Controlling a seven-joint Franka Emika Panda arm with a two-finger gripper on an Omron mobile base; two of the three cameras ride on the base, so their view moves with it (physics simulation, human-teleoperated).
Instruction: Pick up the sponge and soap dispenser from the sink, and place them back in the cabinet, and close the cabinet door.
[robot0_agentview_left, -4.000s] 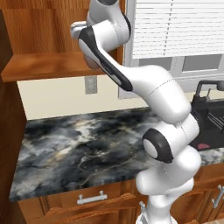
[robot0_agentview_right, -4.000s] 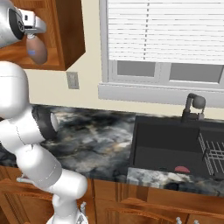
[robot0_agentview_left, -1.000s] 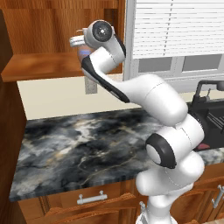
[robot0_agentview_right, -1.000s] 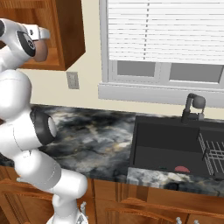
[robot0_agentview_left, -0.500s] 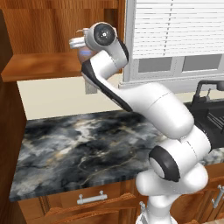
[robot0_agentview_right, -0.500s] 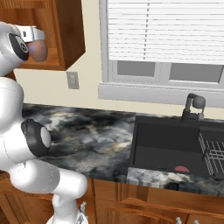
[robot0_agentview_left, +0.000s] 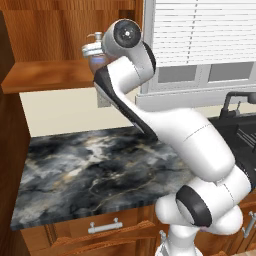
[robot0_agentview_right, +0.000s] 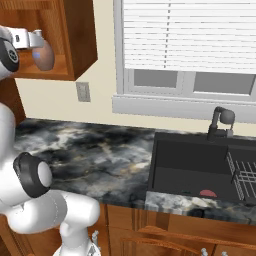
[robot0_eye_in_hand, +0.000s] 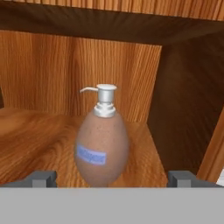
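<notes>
The soap dispenser (robot0_eye_in_hand: 101, 146) stands upright on the shelf of the cabinet (robot0_eye_in_hand: 30, 144), orange-brown with a white pump and a bluish label. My gripper (robot0_eye_in_hand: 113, 177) is open, with its fingertips (robot0_eye_in_hand: 43, 178) wide apart on either side of the bottle and not touching it. From the right base view the gripper (robot0_agentview_right: 34, 40) sits level with the soap dispenser (robot0_agentview_right: 44, 56) at the cabinet (robot0_agentview_right: 75, 45) opening. The small red sponge (robot0_agentview_right: 207, 193) lies on the floor of the black sink (robot0_agentview_right: 185, 162). A dark wooden panel (robot0_agentview_left: 7, 130) at the left edge may be the open cabinet door.
A dark faucet (robot0_agentview_right: 220, 122) rises behind the basin and a wire rack (robot0_agentview_right: 243, 180) sits at its right end. The marble counter (robot0_agentview_right: 90, 145) runs below the cabinet, with a wall outlet (robot0_agentview_right: 83, 91) and a blinded window (robot0_agentview_right: 185, 35) behind. Drawer fronts (robot0_agentview_left: 105, 227) lie beneath.
The arm's elbow has swung sideways and the hand has shifted slightly at the cabinet opening. The soap dispenser stays standing on the shelf and the jaws stay open.
</notes>
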